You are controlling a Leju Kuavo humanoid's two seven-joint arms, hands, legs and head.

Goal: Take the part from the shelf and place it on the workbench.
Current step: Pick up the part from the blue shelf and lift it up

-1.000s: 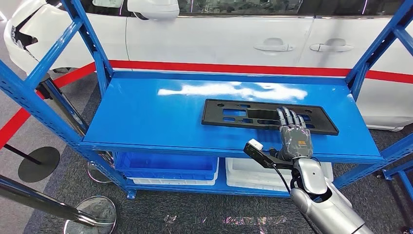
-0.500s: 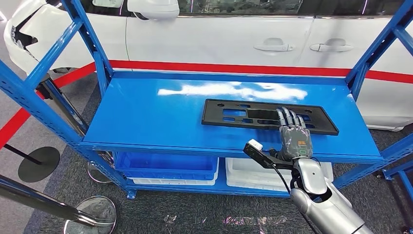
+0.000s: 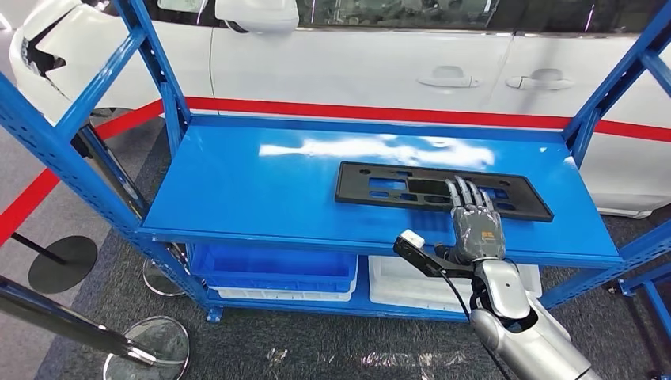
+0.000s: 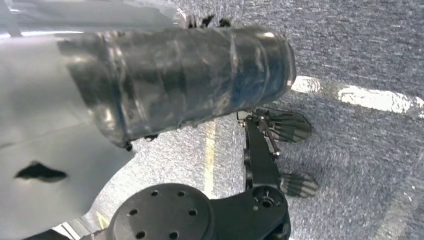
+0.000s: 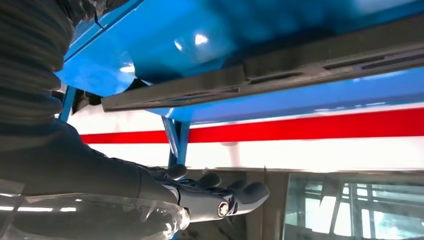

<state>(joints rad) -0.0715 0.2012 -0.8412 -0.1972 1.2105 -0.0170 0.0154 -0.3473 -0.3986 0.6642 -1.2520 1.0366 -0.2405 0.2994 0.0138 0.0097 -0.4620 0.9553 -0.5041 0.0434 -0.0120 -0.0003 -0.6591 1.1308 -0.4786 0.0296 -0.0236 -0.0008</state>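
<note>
The part (image 3: 396, 184) is a long flat black plastic panel with cut-outs, lying on the top board of the blue shelf (image 3: 261, 190), right of centre. My right hand (image 3: 477, 222) reaches over the shelf's front edge with its fingers stretched flat over the panel's near edge, holding nothing. In the right wrist view the right hand (image 5: 210, 197) has straight fingers with a gap between them and the part (image 5: 240, 80). In the left wrist view my left hand's taped grey cover (image 4: 185, 75) hangs over the carpet, and how its fingers stand is unclear.
A white car (image 3: 356, 63) with a red barrier tape in front of it stands right behind the shelf. Blue uprights (image 3: 158, 79) frame both ends. A blue bin (image 3: 273, 273) and a white bin (image 3: 411, 285) sit on the lower board. Stanchion bases (image 3: 154, 340) stand on the floor at the left.
The whole picture has shifted slightly, so the camera moved. My right hand stays stretched over the part's near edge and the part lies where it was.
</note>
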